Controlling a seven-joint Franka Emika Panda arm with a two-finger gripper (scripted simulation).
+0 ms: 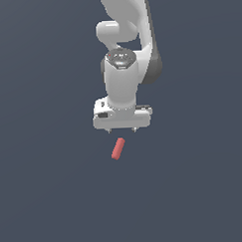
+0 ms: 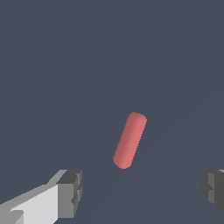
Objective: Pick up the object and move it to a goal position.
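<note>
End effector [image 1: 122, 130] hangs with fingers [image 2: 70, 194] spread wide, empty, near the tilted red rod [image 1: 118, 148].

A bare simulated workspace.
Flat, featureless dark grey-blue ground [image 1: 46, 196] fills both views, with plainly rendered, untextured shapes.
</note>
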